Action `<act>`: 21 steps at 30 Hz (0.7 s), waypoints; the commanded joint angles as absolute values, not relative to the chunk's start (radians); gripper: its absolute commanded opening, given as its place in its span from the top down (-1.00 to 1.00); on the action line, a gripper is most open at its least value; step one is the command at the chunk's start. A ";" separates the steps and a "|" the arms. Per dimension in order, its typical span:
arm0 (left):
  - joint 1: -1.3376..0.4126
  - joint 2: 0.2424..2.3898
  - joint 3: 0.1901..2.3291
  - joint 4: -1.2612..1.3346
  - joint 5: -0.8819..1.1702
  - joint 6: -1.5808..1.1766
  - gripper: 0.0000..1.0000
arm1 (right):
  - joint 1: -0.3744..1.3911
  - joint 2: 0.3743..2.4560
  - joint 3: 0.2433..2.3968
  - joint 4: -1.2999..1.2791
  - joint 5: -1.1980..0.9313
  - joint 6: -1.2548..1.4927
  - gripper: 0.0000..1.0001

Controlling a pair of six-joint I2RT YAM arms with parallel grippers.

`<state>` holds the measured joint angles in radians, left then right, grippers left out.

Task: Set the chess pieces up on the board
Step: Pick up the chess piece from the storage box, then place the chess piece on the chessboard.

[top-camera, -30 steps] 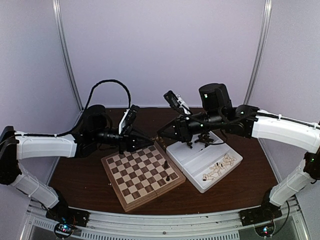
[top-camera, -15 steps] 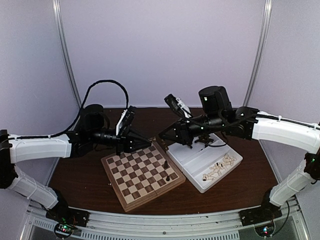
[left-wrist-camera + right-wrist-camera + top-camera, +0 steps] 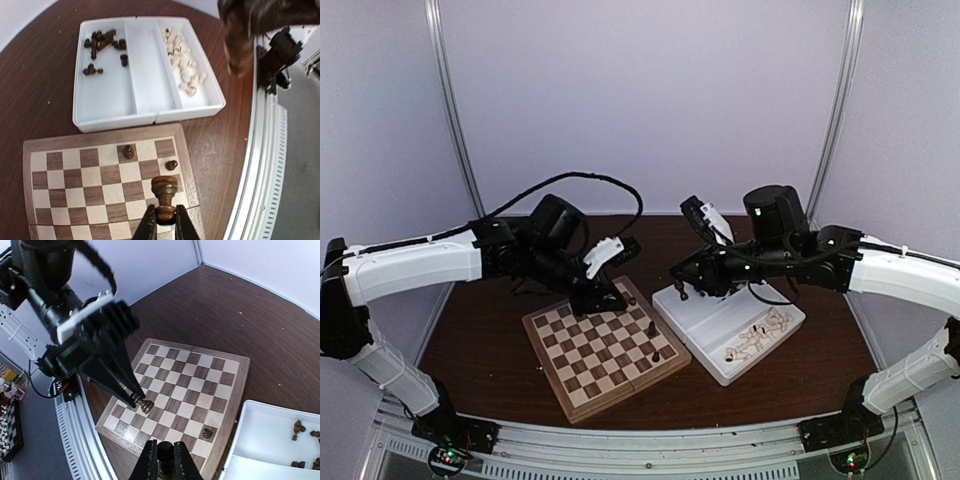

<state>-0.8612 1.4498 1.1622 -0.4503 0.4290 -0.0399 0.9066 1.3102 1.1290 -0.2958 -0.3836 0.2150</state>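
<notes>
- The left hand (image 3: 163,216) is pinched tight on a dark brown chessman (image 3: 164,192), with the fingers clamped on one end of it.
- The rest of that chessman sticks out past the fingertips, so its long axis carries on the line of the fingers, pointing away from the hand.
- Seen from the right wrist it slants downward. I cannot tell which end is its base.
- It hangs above the board (image 3: 605,345), clear of the squares. The board lies near the middle of the worktop (image 3: 490,350), closer to its near edge.
- The right hand (image 3: 163,458) is closed on a second dark piece (image 3: 164,452), little of which shows between the fingers. What shows hangs down across the line of the fingers.
- From above, this hand is over the far left corner of the white tray (image 3: 150,120), just beside the board's right edge.
- Two dark pawns (image 3: 128,151) stand upright on the board along the side that faces the tray, well apart from either hand.
- The tray holds loose dark pieces (image 3: 102,42) in one compartment and cream pieces (image 3: 182,62) in the other, lying at mixed angles.
</notes>
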 commanded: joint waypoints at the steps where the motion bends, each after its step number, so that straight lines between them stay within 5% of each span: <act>1: -0.912 1.579 1.314 -0.823 0.169 0.031 1.00 | 0.879 1.249 1.083 -0.291 -0.209 0.250 0.88; 21: -0.990 2.045 1.809 -1.358 0.047 -0.060 0.99 | 0.805 1.057 0.935 -0.332 -0.040 0.298 0.89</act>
